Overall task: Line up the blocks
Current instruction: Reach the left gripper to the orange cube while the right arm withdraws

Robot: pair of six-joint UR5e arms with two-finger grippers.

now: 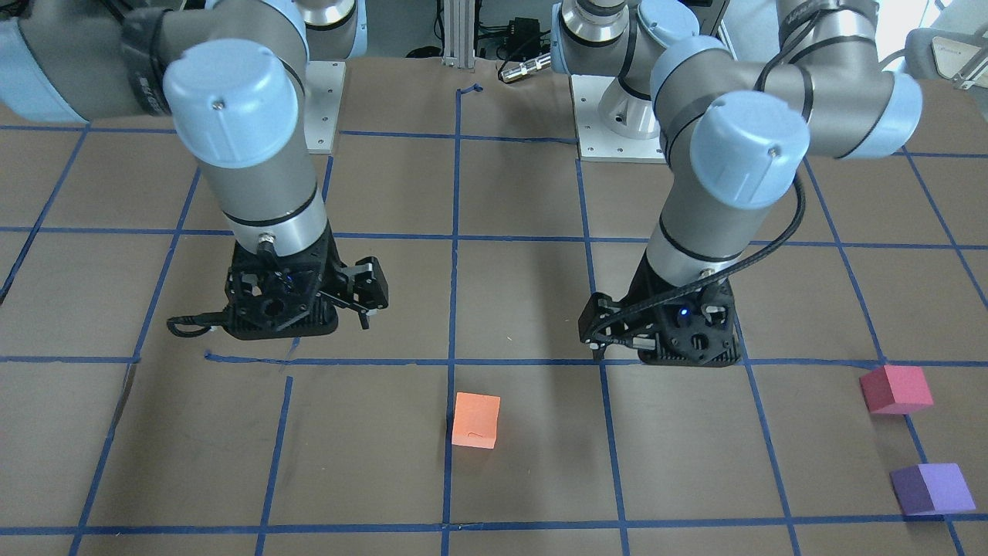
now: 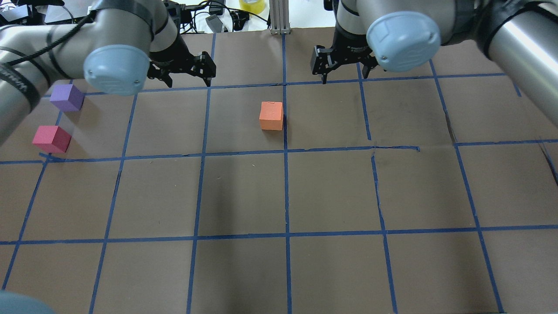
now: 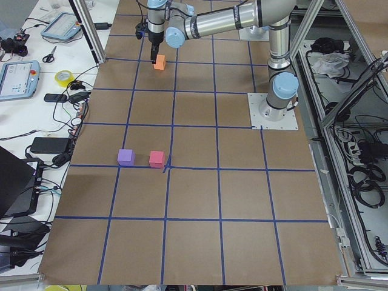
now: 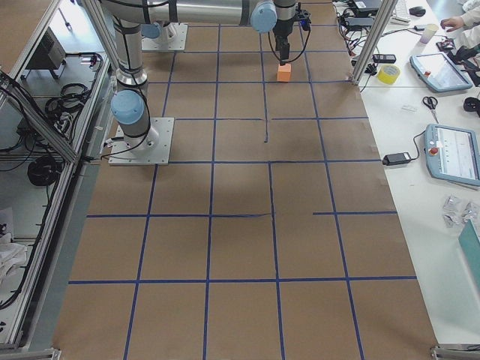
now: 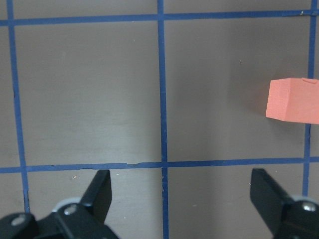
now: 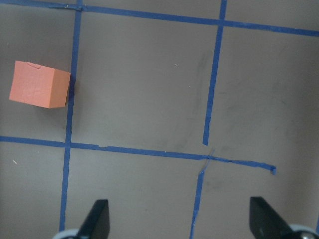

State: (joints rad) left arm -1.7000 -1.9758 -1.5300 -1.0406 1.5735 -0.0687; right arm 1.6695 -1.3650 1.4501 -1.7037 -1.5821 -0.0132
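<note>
Blocks, three, all flat on the brown table (image 2: pixel 331 196), none gripped. The orange block (image 2: pixel 271 116) sits mid-table with one edge against a line of the blue tape grid (image 2: pixel 287 192); the pinkish-red block (image 2: pixel 51 139) and purple block (image 2: pixel 67 97) lie near each other, not touching, at the robot's left end, well apart from the orange one.

Hard to make out: the left wrist view cuts off the orange block at its right edge; the left wrist view shows only the two dark fingertips (image 5: pixel 99 191) of its own claw, and the right wrist view likewise; in the overhead view a blue joint cap covers part of the right claw; in the front-facing view the left claw's fingers are hidden under its mount; both side views show the claws too small to judge.

Left gripper (image 5: pixel 179 191): fingers spread wide, nothing between them; the orange block lies ahead and off to its right, clear of it. Right gripper (image 6: pixel 178 214): fingers also spread wide and empty; the orange block lies ahead and to its left, clear of it. The orange block thus sits between the two claws, touching neither.

Arms: both wrists point straight down, claws hovering above the paper; last links near upright in the front-facing view.
</note>
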